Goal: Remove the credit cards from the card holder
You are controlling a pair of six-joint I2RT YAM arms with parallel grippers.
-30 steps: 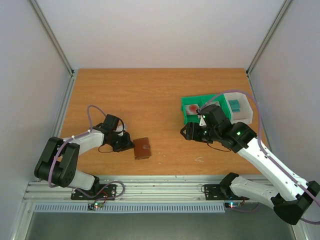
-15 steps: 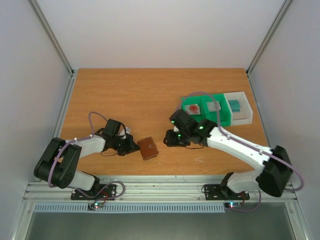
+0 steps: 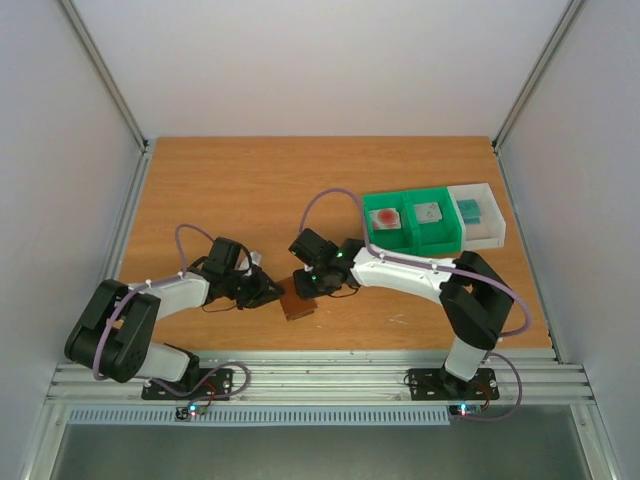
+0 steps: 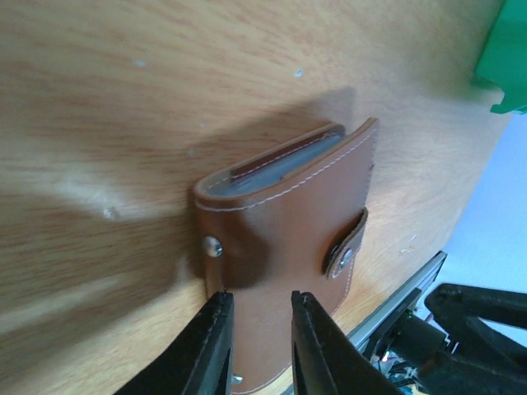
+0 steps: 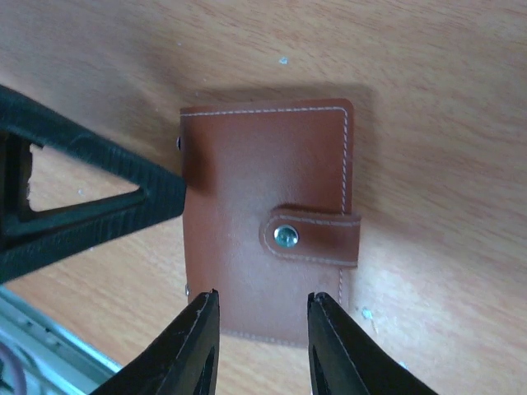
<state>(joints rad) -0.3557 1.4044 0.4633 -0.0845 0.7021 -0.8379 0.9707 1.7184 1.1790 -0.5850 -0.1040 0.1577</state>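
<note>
Closest to the arms' bases, the card holder (image 3: 298, 301) is lying shut on the surface (image 3: 250, 190), its tab snapped. The left pincer (image 4: 260, 298) is meeting its left edge, fingers a narrow gap apart with leather showing between them; whether it is pinching I cannot tell. The right pincer (image 5: 263, 296) is hanging over the cover, fingers spread. Farther right, a pinkish card (image 3: 386, 217) and a grey card (image 3: 428, 212) are lying in the green bin (image 3: 412, 241), and a teal card (image 3: 468, 209) is lying in the white bin (image 3: 482, 238) beside it.

The left gripper (image 4: 259, 306) and right gripper (image 5: 263, 304) hem the card holder (image 5: 268, 230); open table (image 3: 250, 190) lies beyond
</note>
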